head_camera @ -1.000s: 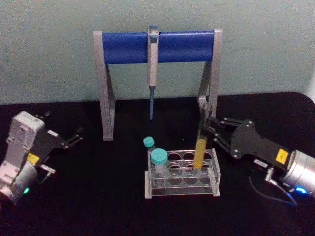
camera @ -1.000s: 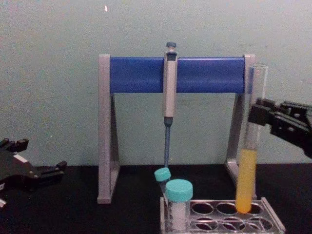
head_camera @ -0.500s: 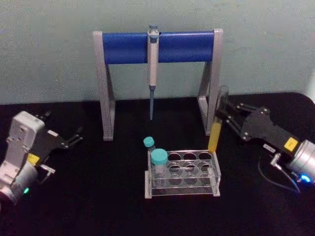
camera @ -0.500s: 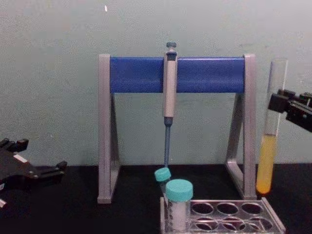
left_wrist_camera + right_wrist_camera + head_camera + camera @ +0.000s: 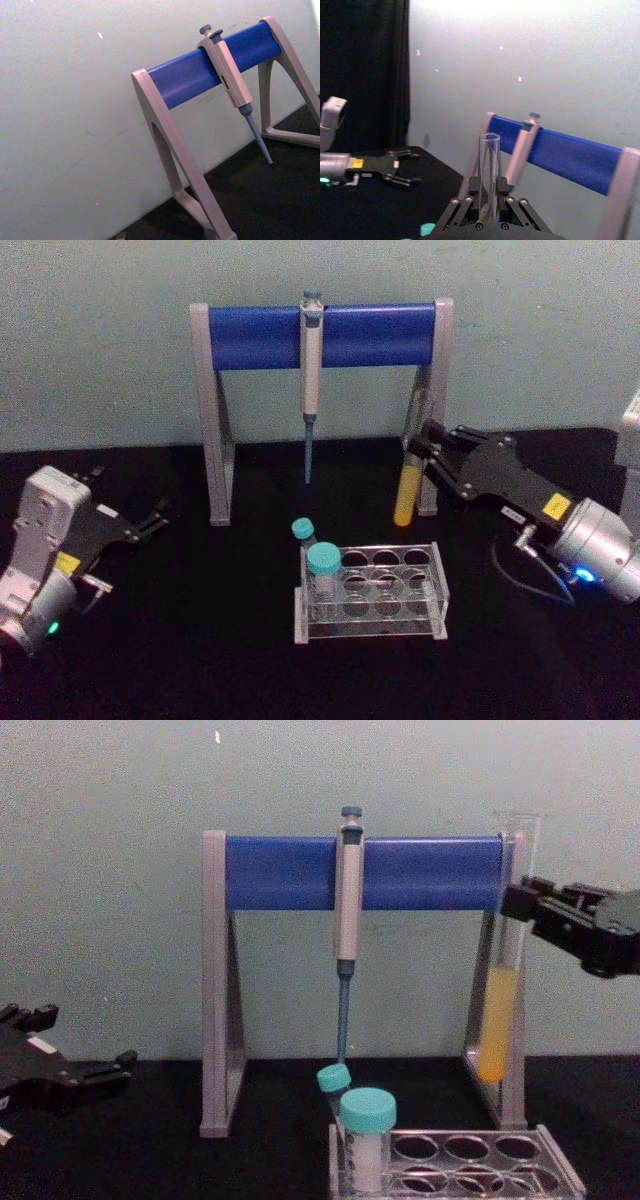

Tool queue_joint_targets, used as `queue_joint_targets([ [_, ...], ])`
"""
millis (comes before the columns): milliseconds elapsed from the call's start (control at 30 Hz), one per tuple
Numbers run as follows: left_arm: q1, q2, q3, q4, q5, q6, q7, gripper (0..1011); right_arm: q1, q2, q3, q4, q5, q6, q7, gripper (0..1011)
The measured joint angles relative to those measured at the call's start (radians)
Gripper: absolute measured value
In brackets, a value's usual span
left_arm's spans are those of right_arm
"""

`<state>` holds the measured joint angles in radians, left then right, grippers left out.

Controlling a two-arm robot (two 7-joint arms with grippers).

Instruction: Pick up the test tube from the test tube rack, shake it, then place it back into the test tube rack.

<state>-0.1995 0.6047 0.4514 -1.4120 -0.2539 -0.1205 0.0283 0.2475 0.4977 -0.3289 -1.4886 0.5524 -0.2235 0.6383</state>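
Observation:
The test tube (image 5: 404, 495) is a long clear glass tube with yellow-orange liquid in its lower part. It hangs upright in the air behind and above the test tube rack (image 5: 437, 592), close to the stand's right leg. My right gripper (image 5: 424, 447) is shut on its upper part. In the chest view the test tube (image 5: 497, 1020) hangs well above the rack (image 5: 556, 1168), held by the right gripper (image 5: 518, 906). The right wrist view shows the tube's open mouth (image 5: 489, 150) rising between the fingers. My left gripper (image 5: 150, 519) rests open at the far left.
A grey-and-blue pipette stand (image 5: 320, 336) stands behind the rack, with a pipette (image 5: 310, 380) hanging from its bar. Two teal-capped tubes (image 5: 322, 570) stand at the rack's left end. The black table reaches to a pale wall.
The right gripper lifted the test tube out of the rack's right rear hole, swung it right, then brought it back left and higher. The left arm stayed still.

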Motion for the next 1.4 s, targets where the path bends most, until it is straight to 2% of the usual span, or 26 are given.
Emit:
queue_joint_targets([
  [167,0.000,0.000,0.000,0.000,0.000,0.000,0.000,1001,0.019,-0.012,-0.025,0.009,0.023,0.004,0.043,209],
  [333,0.000,0.000,0.000,0.000,0.000,0.000,0.000,1001,0.023,-0.007,-0.048,0.005,0.044,0.007,0.082,210],
  [467,0.000,0.000,0.000,0.000,0.000,0.000,0.000,1001,0.016,0.013,-0.059,-0.011,0.066,0.008,0.115,209],
  [633,0.000,0.000,0.000,0.000,0.000,0.000,0.000,1001,-0.011,0.054,-0.061,-0.041,0.098,0.011,0.143,209],
  [800,0.000,0.000,0.000,0.000,0.000,0.000,0.000,1001,-0.050,0.103,-0.047,-0.078,0.104,0.023,0.125,209],
  [1000,0.000,0.000,0.000,0.000,0.000,0.000,0.000,1001,-0.077,0.131,-0.022,-0.093,0.097,0.028,0.079,210],
  [1133,0.000,0.000,0.000,0.000,0.000,0.000,0.000,1001,-0.083,0.130,-0.005,-0.092,0.086,0.028,0.045,210],
  [1400,0.000,0.000,0.000,0.000,0.000,0.000,0.000,1001,-0.053,0.096,-0.004,-0.059,0.057,0.035,0.013,209],
])
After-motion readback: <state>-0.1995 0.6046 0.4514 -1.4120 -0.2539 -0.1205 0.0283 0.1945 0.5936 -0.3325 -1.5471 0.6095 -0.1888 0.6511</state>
